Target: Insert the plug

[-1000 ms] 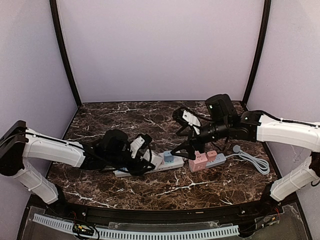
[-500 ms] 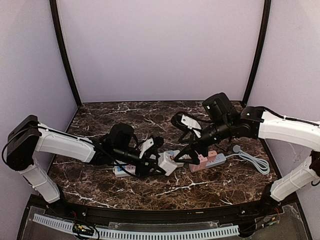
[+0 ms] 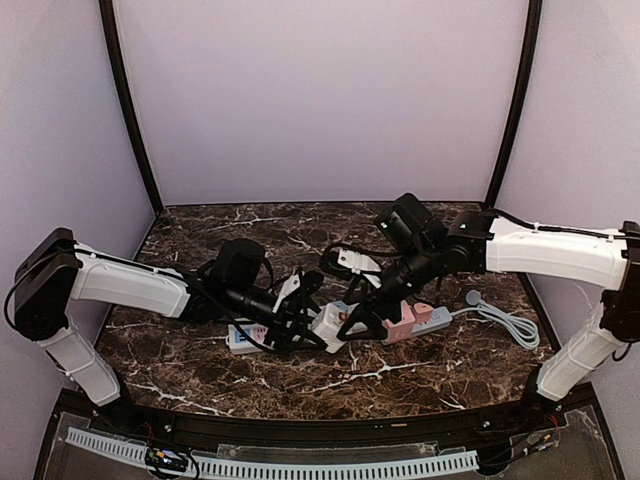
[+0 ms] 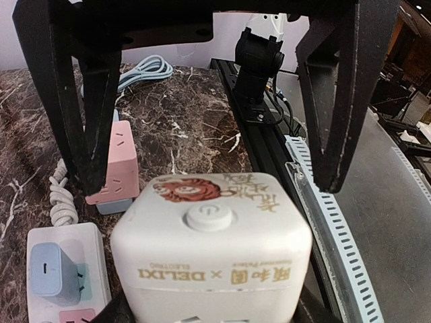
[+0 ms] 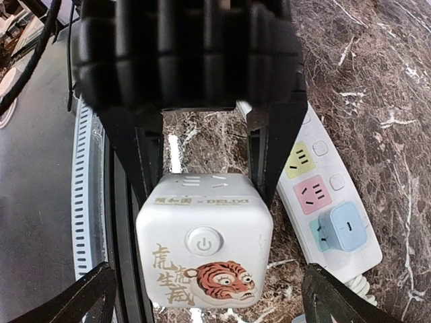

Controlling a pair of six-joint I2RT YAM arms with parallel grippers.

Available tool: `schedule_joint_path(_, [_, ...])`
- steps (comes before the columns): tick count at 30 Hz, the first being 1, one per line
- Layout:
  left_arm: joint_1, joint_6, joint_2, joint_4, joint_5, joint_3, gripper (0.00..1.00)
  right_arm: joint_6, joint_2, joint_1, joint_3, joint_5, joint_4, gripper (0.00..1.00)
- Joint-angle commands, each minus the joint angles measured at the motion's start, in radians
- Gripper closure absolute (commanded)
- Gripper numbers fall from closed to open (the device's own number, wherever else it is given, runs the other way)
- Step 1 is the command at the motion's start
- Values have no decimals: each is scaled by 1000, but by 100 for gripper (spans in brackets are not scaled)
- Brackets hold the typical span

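White cube [image 5: 204,242], button face toward right pincer [image 5: 210,279]

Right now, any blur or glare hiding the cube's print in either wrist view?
Left wrist: white tiger-print plastic socket cube sharp, lettering legible, background softer. Right wrist: print and round power button crisp, no glare. Top external: print too small to read.

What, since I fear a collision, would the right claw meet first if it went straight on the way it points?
The white cube socket, held in the left claw: the open right claw points straight at its button face, apparently very close.
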Motion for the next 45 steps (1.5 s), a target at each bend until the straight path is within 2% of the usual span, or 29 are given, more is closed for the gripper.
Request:
schedule_joint_path(1, [9, 33, -16, -3, 59, 26, 77, -25, 31, 18, 43, -50, -11, 7])
schedule_joint_path(8, [11, 45, -24, -14, 56, 29, 77, -24, 67, 20, 67, -48, -13, 6])
schedule_joint_path(17, [14, 42, -24, -3, 54, 31, 77, -20, 91, 28, 70, -68, -12, 11])
schedule_joint_path(33, [18, 9, -31, 51, 82, 19, 76, -31, 112, 48, 60, -60, 2, 13])
schedule_joint_path(38, [35, -59, -47, 163, 94, -23, 76, -27, 115, 54, 60, -33, 10, 19])
schedule_joint_path(45, [47, -134, -46, 291, 114, -60, 76, -25, 95, 56, 49, -16, 22, 17])
